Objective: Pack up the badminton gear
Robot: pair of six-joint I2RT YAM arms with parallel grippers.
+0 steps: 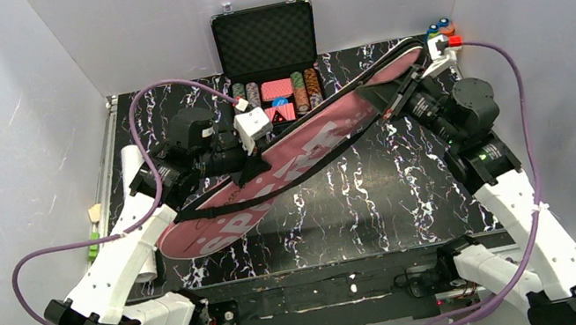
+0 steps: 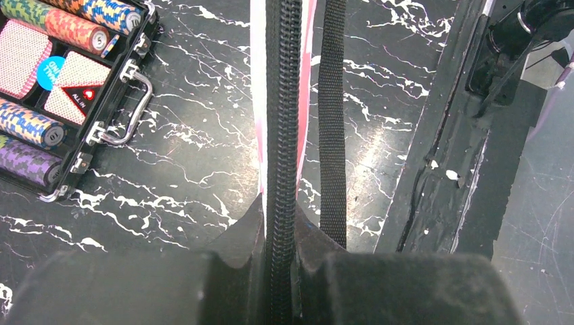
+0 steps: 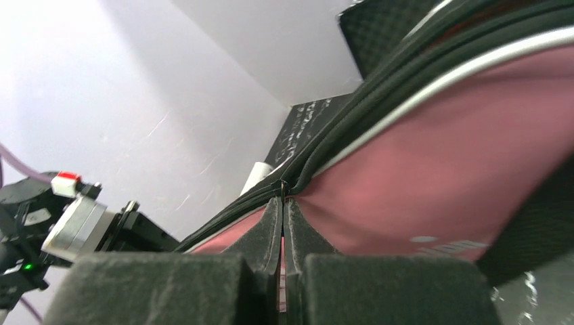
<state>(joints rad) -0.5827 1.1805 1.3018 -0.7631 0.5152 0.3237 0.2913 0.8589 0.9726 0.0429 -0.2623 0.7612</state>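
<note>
The pink "SPORT" cover [image 1: 311, 136] is held up slantwise above the table, wide end near left, narrow end far right. My left gripper [image 1: 255, 171] is shut on its black zipper edge [image 2: 282, 135] at mid-length; the black strap [image 2: 332, 122] runs beside it. My right gripper [image 1: 388, 102] is shut on the zipper at the narrow end, its fingertips [image 3: 276, 210] pinching a small dark tab against the pink cover [image 3: 440, 156]. The long white tube [image 1: 131, 168] lies along the table's left side, partly under my left arm. Rackets and shuttlecocks are hidden.
The open black case of poker chips [image 1: 275, 98] stands at the back centre, close to the cover; it also shows in the left wrist view [image 2: 68, 88]. A small multicoloured toy [image 1: 440, 28] sits at the back right corner. Small green and tan pieces [image 1: 94, 225] lie off the left edge.
</note>
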